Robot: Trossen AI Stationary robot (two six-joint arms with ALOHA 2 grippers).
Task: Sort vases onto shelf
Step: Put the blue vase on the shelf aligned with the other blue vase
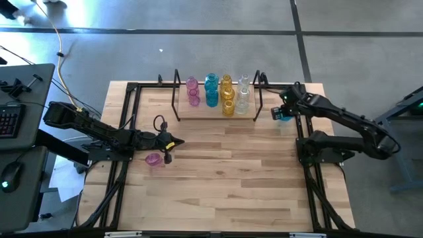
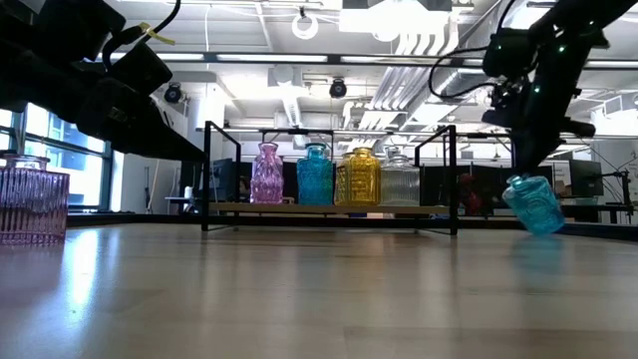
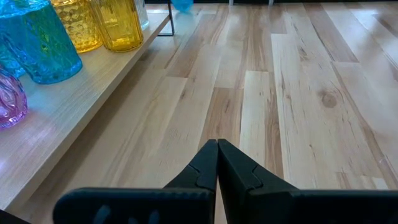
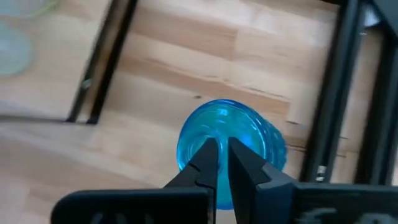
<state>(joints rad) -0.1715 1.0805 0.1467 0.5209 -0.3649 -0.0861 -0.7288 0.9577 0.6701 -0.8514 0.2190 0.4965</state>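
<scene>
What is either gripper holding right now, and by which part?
The right gripper is shut on a blue vase, pinching the rim at its mouth beside the shelf. The left gripper is shut, holding nothing.

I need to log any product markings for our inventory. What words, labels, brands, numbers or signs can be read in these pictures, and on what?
None can be read. The translucent ribbed glass vases on the black metal-frame shelf carry only moulded patterns, and the pale wooden plank table bears no lettering.
</scene>
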